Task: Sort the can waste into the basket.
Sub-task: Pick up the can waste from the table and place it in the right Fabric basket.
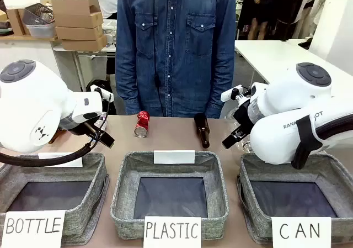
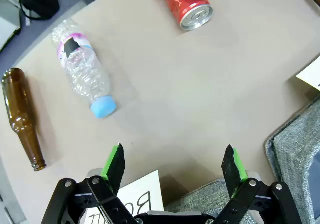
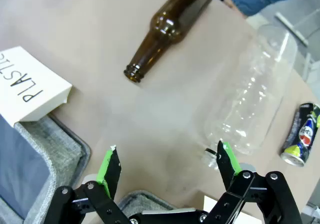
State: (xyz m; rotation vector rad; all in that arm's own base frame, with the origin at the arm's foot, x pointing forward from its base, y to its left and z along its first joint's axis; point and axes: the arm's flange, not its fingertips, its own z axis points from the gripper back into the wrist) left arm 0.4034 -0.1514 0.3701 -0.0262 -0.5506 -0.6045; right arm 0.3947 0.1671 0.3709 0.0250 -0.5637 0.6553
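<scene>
Sorting station, nothing gripped.
I see my left gripper (image 2: 174, 149) with jaws apart and the red can (image 2: 185, 4) lying at the top of its wrist frame. My right gripper (image 3: 167, 148) is likewise spread, with the dark blue-green can (image 3: 301, 134) at the right edge of its frame. The CAN basket (image 1: 331, 173) sits lower right in the front view.

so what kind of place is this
Probably a robotics lab set up for waste sorting: the CAN basket on the table, stacked cardboard boxes and a white worktable behind the person.
</scene>
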